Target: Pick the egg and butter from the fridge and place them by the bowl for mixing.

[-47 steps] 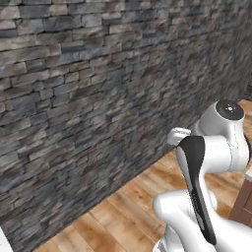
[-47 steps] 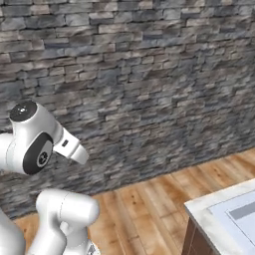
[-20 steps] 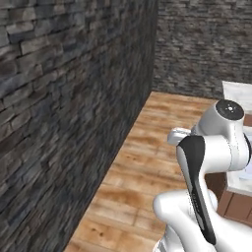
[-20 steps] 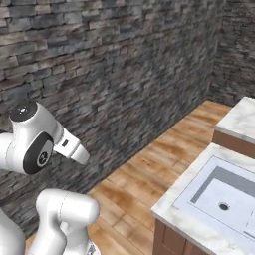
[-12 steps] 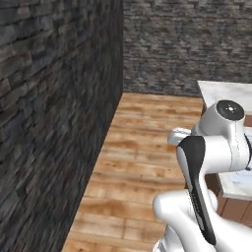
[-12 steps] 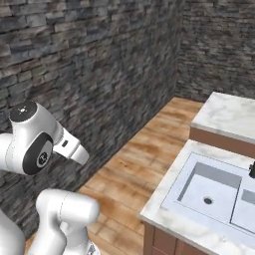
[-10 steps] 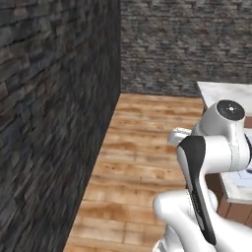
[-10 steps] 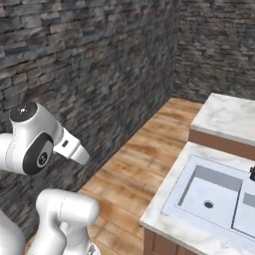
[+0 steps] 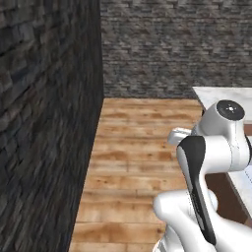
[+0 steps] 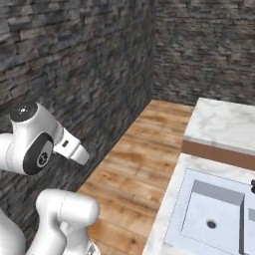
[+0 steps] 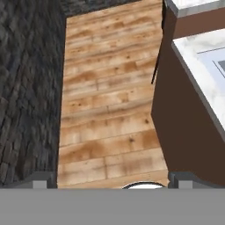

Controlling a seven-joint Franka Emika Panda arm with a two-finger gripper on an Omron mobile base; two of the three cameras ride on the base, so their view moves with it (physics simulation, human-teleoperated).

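The egg, the butter, the fridge and the bowl are all out of view. My arm (image 9: 206,162) is folded up close over the base (image 10: 35,144). In the hand view my gripper (image 11: 112,179) points down at the wooden floor (image 11: 105,101). Its two dark fingertips (image 11: 41,178) stand far apart at the bottom edge, so it is open with nothing between them.
A dark stone wall (image 9: 44,123) runs along the left and meets another (image 10: 204,45) across the far end. A marble counter (image 10: 219,124) with a sink (image 10: 214,211) is at the right, on brown cabinets (image 11: 184,110). Wooden floor (image 9: 138,147) lies between them.
The whole scene has shifted because the base is turning: the stone wall slid left, and the far corner, counter and sink came into view. The arm holds the same folded pose.
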